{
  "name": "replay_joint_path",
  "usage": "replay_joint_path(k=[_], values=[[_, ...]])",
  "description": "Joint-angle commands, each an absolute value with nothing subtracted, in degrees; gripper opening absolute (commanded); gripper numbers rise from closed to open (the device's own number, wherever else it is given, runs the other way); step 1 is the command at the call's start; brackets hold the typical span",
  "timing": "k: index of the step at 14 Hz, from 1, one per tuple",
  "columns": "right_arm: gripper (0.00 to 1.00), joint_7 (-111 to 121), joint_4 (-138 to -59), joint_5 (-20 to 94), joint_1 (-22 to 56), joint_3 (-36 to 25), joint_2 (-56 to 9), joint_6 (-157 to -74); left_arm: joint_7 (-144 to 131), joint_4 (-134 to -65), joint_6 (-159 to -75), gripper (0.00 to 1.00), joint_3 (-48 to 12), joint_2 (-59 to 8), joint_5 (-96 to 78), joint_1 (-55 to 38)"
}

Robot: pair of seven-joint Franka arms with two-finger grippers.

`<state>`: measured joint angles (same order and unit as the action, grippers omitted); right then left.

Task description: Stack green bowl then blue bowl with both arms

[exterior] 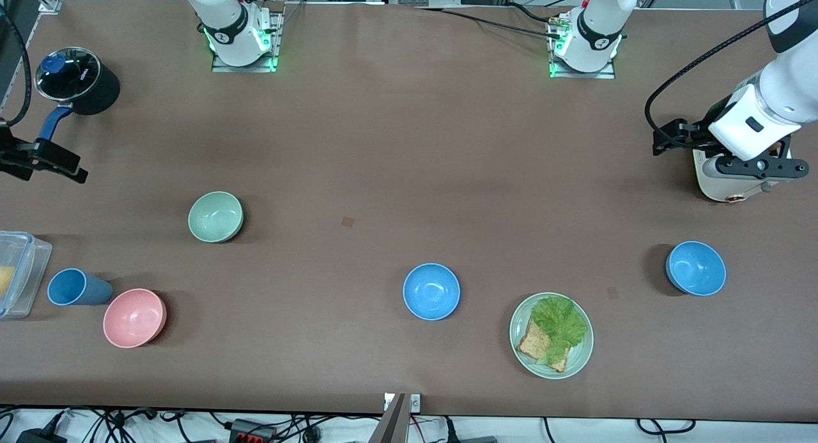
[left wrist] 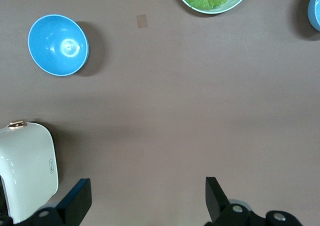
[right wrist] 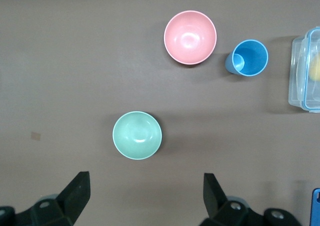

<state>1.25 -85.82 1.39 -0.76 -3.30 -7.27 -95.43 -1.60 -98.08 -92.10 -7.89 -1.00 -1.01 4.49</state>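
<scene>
Front view, green bowl [exterior: 216, 217]: left-centre of frame, on the bench [exterior: 409, 142].
Blue bowl [exterior: 431, 291]: lower centre.
Left claw [left wrist: 145, 198]: fingers apart, empty.
Right claw [right wrist: 145, 193]: fingers apart, empty.

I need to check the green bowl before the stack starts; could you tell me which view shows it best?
The right wrist view: the green bowl sits whole and close, straight below the camera. The front view shows it smaller, from an angle. The left wrist view misses it.

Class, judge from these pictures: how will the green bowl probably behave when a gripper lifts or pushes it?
The green bowl looks like thin smooth plastic, so probably light and stiff. Its glossy, curved wall may slip between jaws. Standing upright and empty on the table, it would likely slide rather than tip.
</scene>
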Motion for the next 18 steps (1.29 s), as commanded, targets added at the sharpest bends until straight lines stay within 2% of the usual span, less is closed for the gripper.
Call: replay_joint_path(k=[1, 10, 14, 18], values=[[1.00, 0.44, -92.79, 0.18, -0.35, -3.34, -2.74, -97.64, -0.35, -97.38, -91.41, 1.00, -7.65, -0.70, -2.20, 4.75], [1.00, 1.32, -93.16, -0.78, -0.53, -3.34, -2.90, -98.26, -0.35, -97.38, -91.32, 1.00, -7.56, -0.79, -2.11, 4.75], [1.00, 1.14, -93.51, -4.57, 0.17, -2.99, -8.77, -98.61, -0.09, -97.38, -91.32, 1.00, -7.56, -0.79, -2.11, 4.75], [1.00, 0.53, -93.69, -4.40, 0.53, -2.90, -17.38, -101.68, 0.09, -97.38, -91.32, 1.00, -7.56, -0.79, -2.20, 4.75]])
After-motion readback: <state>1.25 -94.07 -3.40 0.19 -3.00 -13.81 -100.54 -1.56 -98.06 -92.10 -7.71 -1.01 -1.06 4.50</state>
